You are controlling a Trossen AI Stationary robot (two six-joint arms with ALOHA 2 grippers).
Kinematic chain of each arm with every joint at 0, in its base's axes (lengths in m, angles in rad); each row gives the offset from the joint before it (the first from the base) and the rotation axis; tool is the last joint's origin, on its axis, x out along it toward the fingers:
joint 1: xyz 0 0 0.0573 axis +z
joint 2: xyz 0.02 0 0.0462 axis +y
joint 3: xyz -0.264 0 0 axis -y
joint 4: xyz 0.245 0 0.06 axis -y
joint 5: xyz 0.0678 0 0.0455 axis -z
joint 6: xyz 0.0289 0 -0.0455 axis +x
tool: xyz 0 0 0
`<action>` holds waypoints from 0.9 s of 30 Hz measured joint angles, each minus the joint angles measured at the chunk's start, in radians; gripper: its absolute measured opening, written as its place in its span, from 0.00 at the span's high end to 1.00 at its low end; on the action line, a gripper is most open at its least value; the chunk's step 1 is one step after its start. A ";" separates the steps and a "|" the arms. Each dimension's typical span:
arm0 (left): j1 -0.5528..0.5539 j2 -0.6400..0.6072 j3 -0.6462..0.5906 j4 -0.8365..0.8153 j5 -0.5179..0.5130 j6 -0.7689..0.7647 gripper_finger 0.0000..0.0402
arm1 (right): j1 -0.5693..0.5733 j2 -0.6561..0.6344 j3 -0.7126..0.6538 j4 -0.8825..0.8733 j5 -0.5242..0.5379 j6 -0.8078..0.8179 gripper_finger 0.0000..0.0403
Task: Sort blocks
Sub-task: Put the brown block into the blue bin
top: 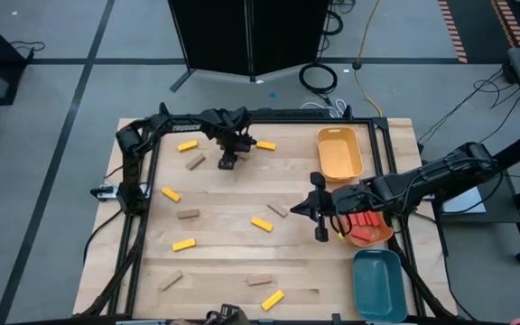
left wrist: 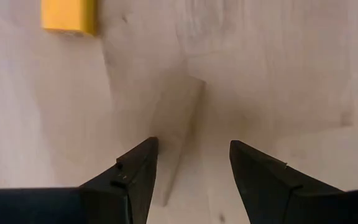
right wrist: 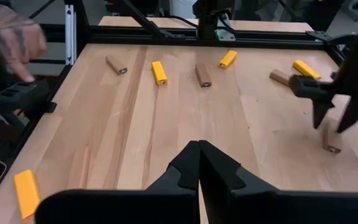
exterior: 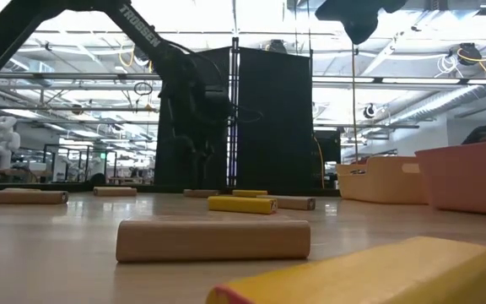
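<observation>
Yellow and tan blocks lie flat and scattered over the wooden table. My left gripper [top: 228,161] [left wrist: 194,162] is open near the far edge, pointing down over a tan block [left wrist: 180,127] that lies flat between its fingers, closer to one of them. A yellow block [left wrist: 69,15] lies just beyond. My right gripper [top: 307,208] [right wrist: 198,155] is shut on nothing, right of the table's middle. Red blocks [top: 364,226] lie in the orange tray [top: 379,236]. In the low view a tan block [exterior: 213,239] and a yellow block [exterior: 369,274] lie nearest.
Three trays stand along the right edge: yellow [top: 339,152] at the far end, orange in the middle, teal [top: 379,282] nearest. A black frame runs round the table. A person's hand [right wrist: 11,37] reaches toward a dark box at the table's edge.
</observation>
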 joint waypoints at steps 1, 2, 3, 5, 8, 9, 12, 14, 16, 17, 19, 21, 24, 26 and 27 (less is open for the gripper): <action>0.000 -0.002 -0.008 0.027 -0.001 0.000 0.51 | 0.002 0.000 0.000 0.000 0.000 -0.006 1.00; 0.000 -0.002 -0.016 0.048 -0.012 0.000 0.51 | 0.005 0.000 0.000 0.000 0.000 -0.011 1.00; 0.002 -0.002 -0.022 0.059 -0.018 0.002 0.51 | 0.008 0.000 0.000 0.000 0.000 -0.013 1.00; 0.004 -0.003 -0.029 0.072 -0.033 0.002 0.51 | 0.012 0.000 0.000 0.000 0.000 -0.015 1.00; 0.009 -0.001 -0.029 0.090 -0.034 0.002 0.51 | 0.013 0.000 0.000 -0.001 0.000 -0.015 1.00; 0.009 0.000 -0.029 0.096 -0.035 0.002 0.51 | 0.012 0.000 0.000 -0.001 0.000 -0.015 1.00; 0.009 0.000 -0.025 0.087 -0.033 0.002 0.51 | 0.012 0.000 0.000 -0.001 0.000 -0.015 1.00; 0.005 -0.006 -0.025 0.068 -0.033 0.003 0.51 | 0.012 0.000 0.000 -0.001 0.000 -0.014 1.00; 0.003 -0.015 -0.025 0.038 -0.032 0.007 0.51 | 0.012 0.000 0.000 -0.001 0.000 -0.013 1.00; 0.003 -0.020 -0.025 0.027 -0.032 0.008 0.51 | 0.012 0.000 0.000 -0.001 0.000 -0.013 1.00; 0.003 -0.024 -0.025 0.036 -0.032 0.008 0.51 | 0.012 0.000 0.000 -0.001 0.000 -0.013 1.00; 0.003 -0.024 -0.025 0.073 -0.024 0.007 0.51 | 0.012 0.000 0.000 -0.002 0.000 -0.014 1.00; 0.003 -0.024 -0.025 0.116 -0.016 0.007 0.51 | 0.011 0.000 0.000 -0.002 0.001 -0.020 1.00; 0.000 -0.024 -0.025 0.128 -0.015 0.007 0.51 | 0.011 0.000 0.000 -0.002 0.001 -0.018 1.00; -0.001 -0.024 -0.025 0.131 -0.015 0.007 0.51 | 0.011 0.000 0.000 -0.002 0.001 -0.015 1.00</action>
